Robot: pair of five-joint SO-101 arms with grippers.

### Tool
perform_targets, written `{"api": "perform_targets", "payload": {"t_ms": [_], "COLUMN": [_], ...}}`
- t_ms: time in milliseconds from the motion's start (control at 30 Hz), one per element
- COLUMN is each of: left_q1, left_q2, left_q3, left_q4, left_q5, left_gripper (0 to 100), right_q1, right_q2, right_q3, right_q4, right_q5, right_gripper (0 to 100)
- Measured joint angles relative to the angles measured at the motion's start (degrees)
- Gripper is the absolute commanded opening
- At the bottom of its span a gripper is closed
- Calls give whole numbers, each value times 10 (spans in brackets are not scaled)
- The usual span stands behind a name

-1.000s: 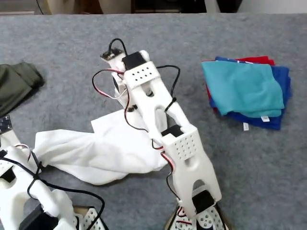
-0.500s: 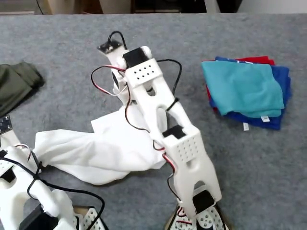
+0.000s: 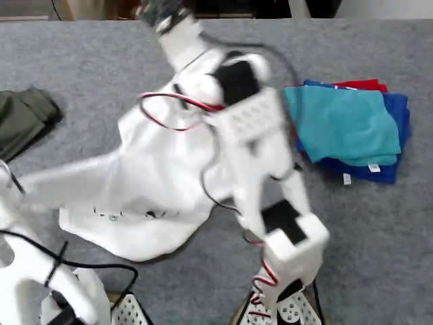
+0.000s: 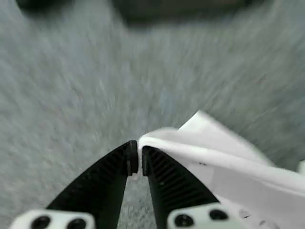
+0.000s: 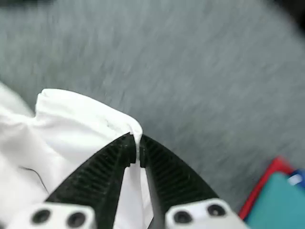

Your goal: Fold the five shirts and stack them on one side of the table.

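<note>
A white shirt (image 3: pixel 145 183) is lifted and spread over the grey table between both arms. My right gripper (image 5: pixel 136 145) is shut on one edge of the white shirt (image 5: pixel 71 124); in the high view that arm (image 3: pixel 243 115) stretches toward the table's far middle. My left gripper (image 4: pixel 136 157) is shut on another corner of the white shirt (image 4: pixel 224 162), at the left edge in the high view. A folded stack with a teal shirt (image 3: pixel 342 122) on top of blue and red ones lies at the right. A dark olive shirt (image 3: pixel 24 118) lies crumpled at the far left.
The right arm's base (image 3: pixel 284 305) and the left arm's base (image 3: pixel 61 298) stand at the table's front edge. Red and black cables (image 3: pixel 176 112) hang along the right arm over the shirt. Bare grey table (image 3: pixel 379 257) lies at the front right.
Both arms have lifted and pulled the white shirt up, spreading it from a low bunched strip into a wide sheet. The right arm rose high.
</note>
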Motion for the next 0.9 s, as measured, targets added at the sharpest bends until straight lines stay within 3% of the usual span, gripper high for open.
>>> {"api": "perform_targets", "payload": {"t_ms": [133,300,500,767,900], "left_q1": [41,61,61,62,62], "left_q2": [-11,-20,-29,-33,-33], "left_q3": [-254,-485,-670,-869,-929], "left_q4": [100,149,153,153,153], "left_q5": [31,48,49,49,49], "left_gripper": [18,18,18,18,18], "right_q1": [6,9,18,139,152], "right_q2": [-105,-206,-302,-411,-454], "right_q3": [-49,-113,-174,-186,-193], "right_q4": [-47,-69,-76,-76,-86], "right_q5": [32,38,76,92,98], "right_gripper": [2,2,2,2,2]}}
